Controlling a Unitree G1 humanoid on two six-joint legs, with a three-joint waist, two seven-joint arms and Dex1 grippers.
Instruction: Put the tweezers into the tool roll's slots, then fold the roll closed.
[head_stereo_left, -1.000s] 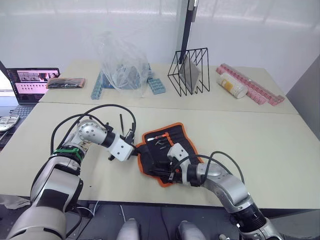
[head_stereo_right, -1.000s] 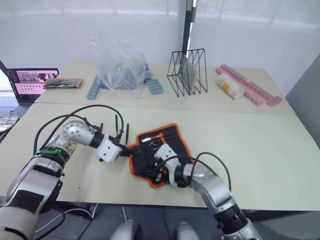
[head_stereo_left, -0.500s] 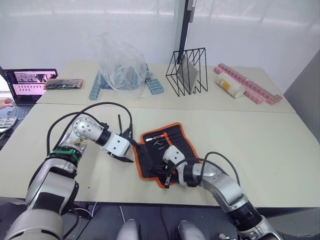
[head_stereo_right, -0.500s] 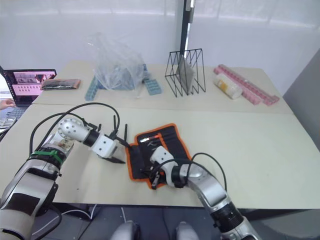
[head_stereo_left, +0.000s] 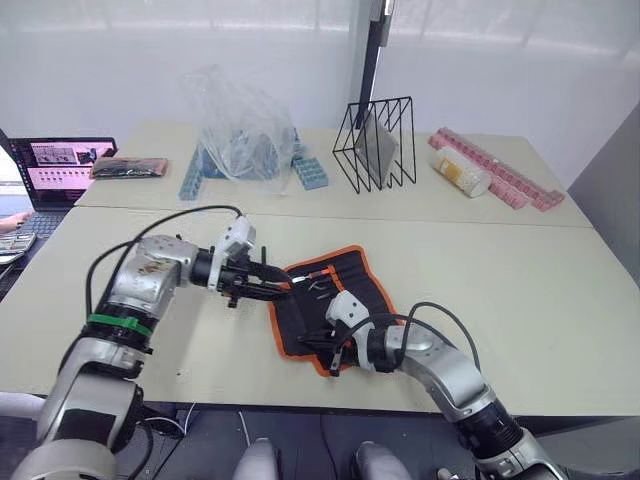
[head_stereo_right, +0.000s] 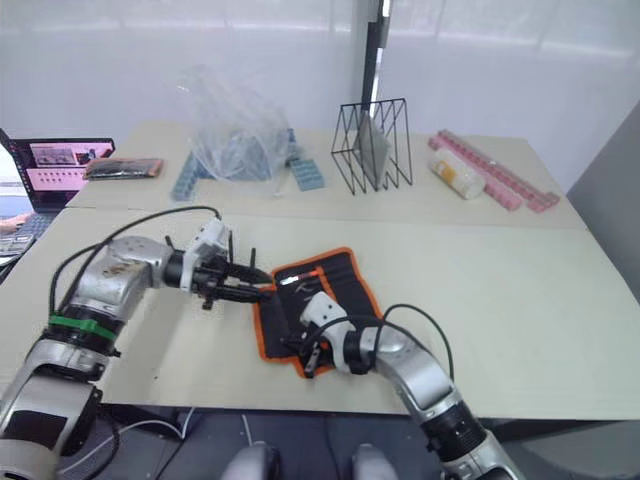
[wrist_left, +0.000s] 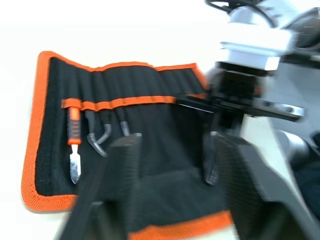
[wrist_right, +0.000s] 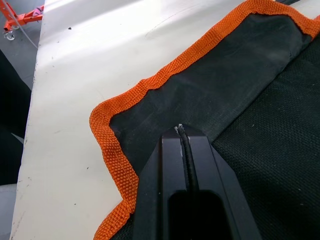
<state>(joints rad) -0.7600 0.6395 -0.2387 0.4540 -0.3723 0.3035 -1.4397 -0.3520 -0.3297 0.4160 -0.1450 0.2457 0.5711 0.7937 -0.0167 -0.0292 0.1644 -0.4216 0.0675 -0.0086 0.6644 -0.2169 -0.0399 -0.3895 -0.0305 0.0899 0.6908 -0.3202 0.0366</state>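
Tool roll (head_stereo_left: 332, 300), lower centre of the left eye view, lying unfolded on the desk (head_stereo_left: 520, 280) with its orange binding all round. Left wrist view: inner face with an orange-edged band of slots (wrist_left: 125, 102) holding an orange-handled tool (wrist_left: 73, 145) and two dark tweezers (wrist_left: 97, 135) side by side, tips exposed below the band.

Left hand (head_stereo_left: 275, 287), left of centre, reaches in over the roll's left edge; its two black fingers (wrist_left: 125, 170) are spread apart with nothing visible between them. Right hand (wrist_right: 182, 137), at the roll's near edge, has its fingers pressed together with no tweezer between them, their tips resting on the black fabric just inside the orange corner.

Step in hand, as judged: holding the roll down with the right hand while the empty left hand moves. To seat a tweezer well, the left hand should align its long axis with the pocket stitching, enter point first at a shallow angle, and slide rather than push down, since the soft fabric will bunch. The right hand would best pin the roll's edge flat so the pocket mouth stays open and the roll does not skate across the desk.
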